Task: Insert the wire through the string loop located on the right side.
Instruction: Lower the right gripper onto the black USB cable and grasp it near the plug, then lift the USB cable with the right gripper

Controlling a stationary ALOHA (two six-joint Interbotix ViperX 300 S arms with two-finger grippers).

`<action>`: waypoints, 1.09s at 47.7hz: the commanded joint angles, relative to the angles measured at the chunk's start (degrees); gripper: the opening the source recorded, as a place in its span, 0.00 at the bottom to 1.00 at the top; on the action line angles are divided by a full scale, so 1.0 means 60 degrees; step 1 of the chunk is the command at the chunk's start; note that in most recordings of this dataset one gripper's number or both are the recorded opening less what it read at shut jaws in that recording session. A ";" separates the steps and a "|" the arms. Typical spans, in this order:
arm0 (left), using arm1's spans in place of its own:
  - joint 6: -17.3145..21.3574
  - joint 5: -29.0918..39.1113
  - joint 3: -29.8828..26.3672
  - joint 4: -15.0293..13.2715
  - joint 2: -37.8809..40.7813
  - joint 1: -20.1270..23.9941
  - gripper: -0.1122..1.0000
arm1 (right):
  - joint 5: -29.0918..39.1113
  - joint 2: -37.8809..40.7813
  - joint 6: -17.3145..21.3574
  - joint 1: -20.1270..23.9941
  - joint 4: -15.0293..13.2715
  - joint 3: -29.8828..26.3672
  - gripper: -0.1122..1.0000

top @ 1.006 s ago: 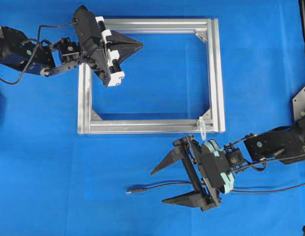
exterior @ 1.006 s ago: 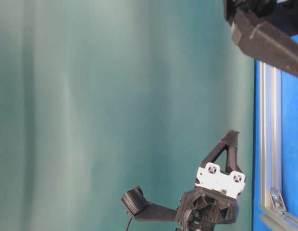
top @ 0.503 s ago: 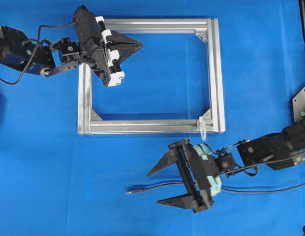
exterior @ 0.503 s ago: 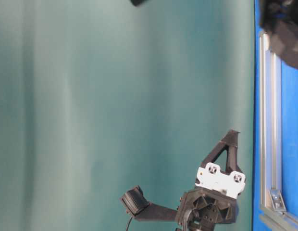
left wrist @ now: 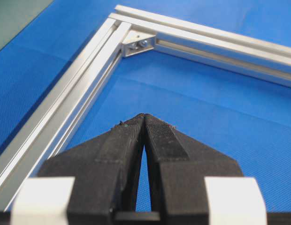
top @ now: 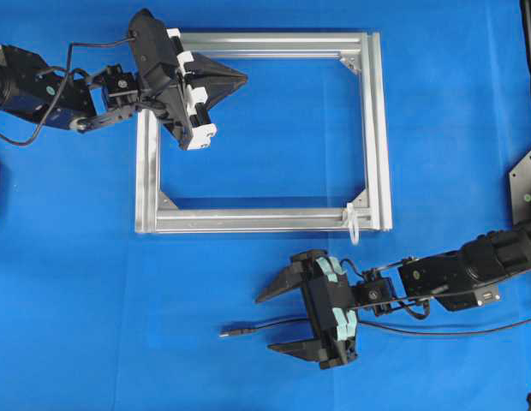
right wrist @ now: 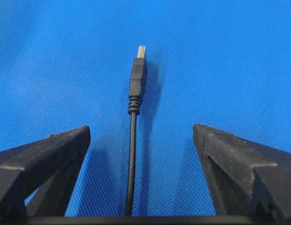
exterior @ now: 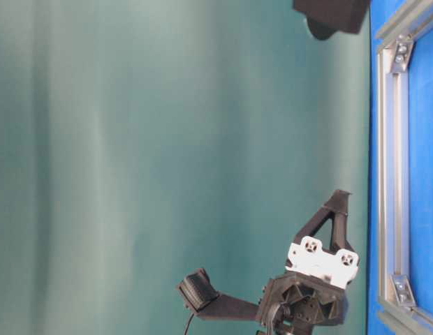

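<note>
Black thin wire (right wrist: 132,154), small plug tip

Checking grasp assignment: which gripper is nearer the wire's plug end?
Right. The right gripper straddles the wire, jaws open just behind the plug. The left gripper is shut, far off over the frame's top-left corner.

The thin black wire (top: 274,324) lies on bare blue bench (top: 120,325) between the right gripper's (top: 265,321) wide-spread jaws, nothing crowding it. Just above, the silver aluminium frame (top: 265,221) and its small white string loop (top: 354,224) bound that space.
</note>
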 commanded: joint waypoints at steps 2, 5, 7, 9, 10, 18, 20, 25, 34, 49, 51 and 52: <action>0.0029 -0.0044 -0.0132 0.0029 -0.0293 0.0029 0.10 | -0.0103 -0.0161 -0.0015 0.0044 0.0044 -0.0132 0.90; 0.0029 -0.0044 -0.0132 0.0029 -0.0308 0.0044 0.10 | -0.0103 -0.0146 -0.0015 0.0044 0.0044 -0.0146 0.88; 0.0029 -0.0044 -0.0132 0.0044 -0.0293 0.0044 0.10 | -0.0088 -0.0146 -0.0015 0.0044 0.0059 -0.0146 0.86; 0.0029 -0.0044 -0.0117 0.0044 -0.0293 0.0044 0.10 | -0.0103 -0.0132 -0.0029 0.0044 0.0059 -0.0146 0.83; 0.0029 -0.0044 -0.0132 0.0029 -0.0293 0.0044 0.10 | -0.0103 -0.0146 -0.0044 0.0044 0.0059 -0.0146 0.81; 0.0029 -0.0044 -0.0132 0.0029 -0.0293 0.0044 0.10 | -0.0103 -0.0132 -0.0132 0.0044 0.0044 -0.0132 0.51; 0.0029 -0.0044 -0.0132 0.0044 -0.0293 0.0044 0.10 | -0.0103 -0.0146 -0.0132 0.0029 0.0044 -0.0117 0.40; 0.0029 -0.0044 -0.0132 0.0029 -0.0293 0.0044 0.10 | -0.0117 -0.0146 -0.0146 0.0015 0.0059 -0.0117 0.19; 0.0029 -0.0044 -0.0132 0.0044 -0.0293 0.0044 0.10 | -0.0117 -0.0146 -0.0146 0.0015 0.0059 -0.0132 0.07; 0.0029 -0.0044 -0.0132 0.0044 -0.0308 0.0044 0.10 | 0.0059 -0.0454 -0.0146 0.0029 0.0059 -0.0132 0.07; 0.0029 -0.0044 -0.0132 0.0044 -0.0308 0.0044 0.10 | 0.0161 -0.0615 -0.0132 0.0015 0.0059 -0.0117 0.07; 0.0029 -0.0044 -0.0132 0.0044 -0.0308 0.0044 0.10 | 0.0234 -0.0688 -0.0132 0.0029 0.0059 -0.0117 0.07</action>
